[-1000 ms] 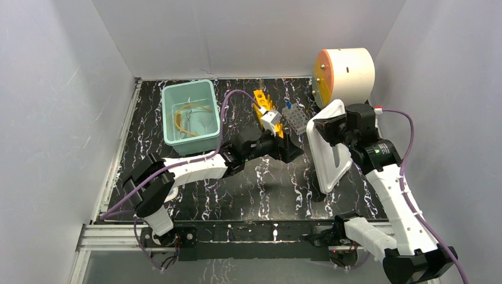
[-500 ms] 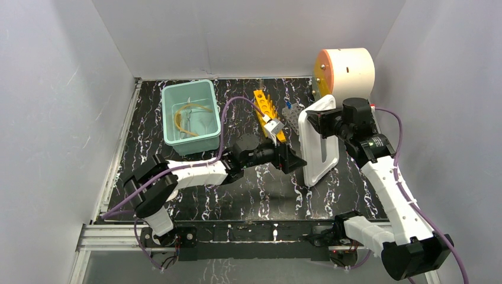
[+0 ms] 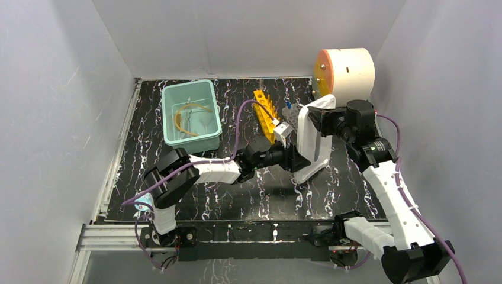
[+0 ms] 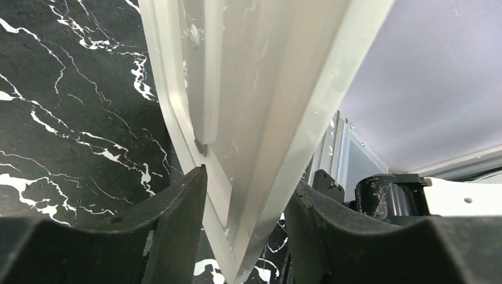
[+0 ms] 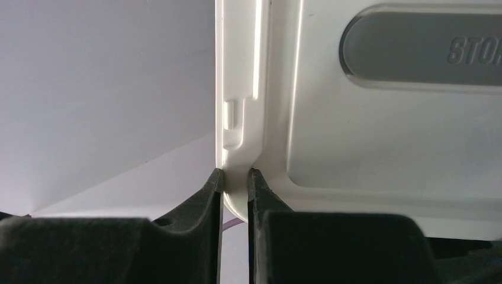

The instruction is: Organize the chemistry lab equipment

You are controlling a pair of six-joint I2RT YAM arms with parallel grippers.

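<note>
A white storage-bin lid (image 3: 317,133) stands tilted on edge right of centre. My right gripper (image 3: 320,120) is shut on its upper rim; in the right wrist view the pads (image 5: 235,174) pinch the rim of the lid (image 5: 379,130). My left gripper (image 3: 298,163) is at the lid's lower corner. In the left wrist view its fingers (image 4: 248,189) stand apart astride the lid (image 4: 260,89), close to both faces. A teal bin (image 3: 165,112) at the back left holds the amber rubber tube (image 3: 188,115). The yellow rack (image 3: 265,109) and the clear tube rack (image 3: 293,115) stand behind the lid.
A cream drum with an orange face (image 3: 346,74) sits at the back right. Grey walls close the table on three sides. Black marble tabletop (image 3: 248,189) lies in front of the lid. A black arm part (image 4: 391,198) shows behind the lid.
My right gripper has swung the lid left and more upright. My left arm has reached right and set its fingers astride the lid's lower corner.
</note>
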